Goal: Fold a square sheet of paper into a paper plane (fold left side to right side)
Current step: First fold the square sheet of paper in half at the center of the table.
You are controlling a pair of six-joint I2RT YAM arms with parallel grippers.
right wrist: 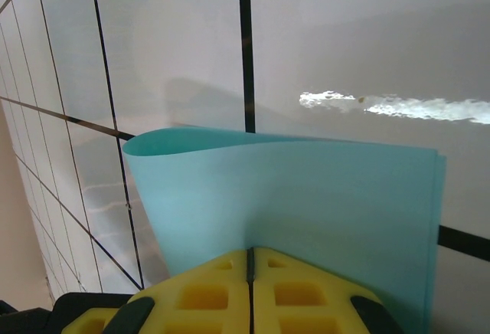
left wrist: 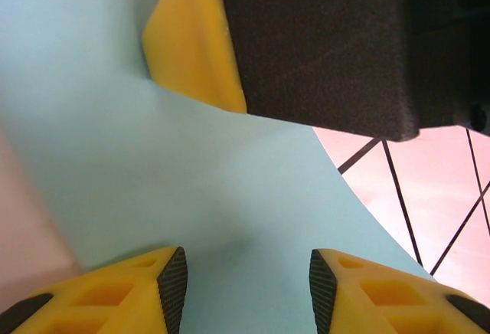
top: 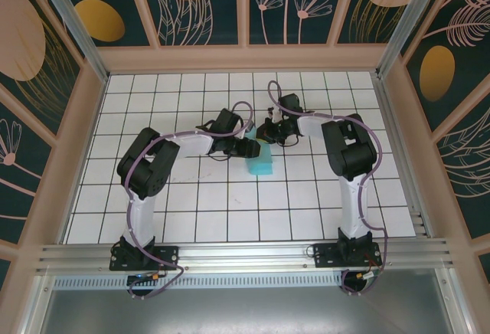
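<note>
Pinching turquoise sheet (right wrist: pixel 306 196) at its edge, R hand (right wrist: pixel 249 261) faces L hand (left wrist: pixel 249 288), spread over same sheet, both arms bent inward above surface (top: pixel 230 211).

White black-gridded tabletop (top: pixel 230 196) amid dark floral wall panels (top: pixel 203 4), pale frame (top: pixel 241 58).

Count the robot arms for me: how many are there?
2. The left arm reaches toward the paper from the left. The right arm reaches in from the right, with the right pincer shut on the paper's edge.
</note>
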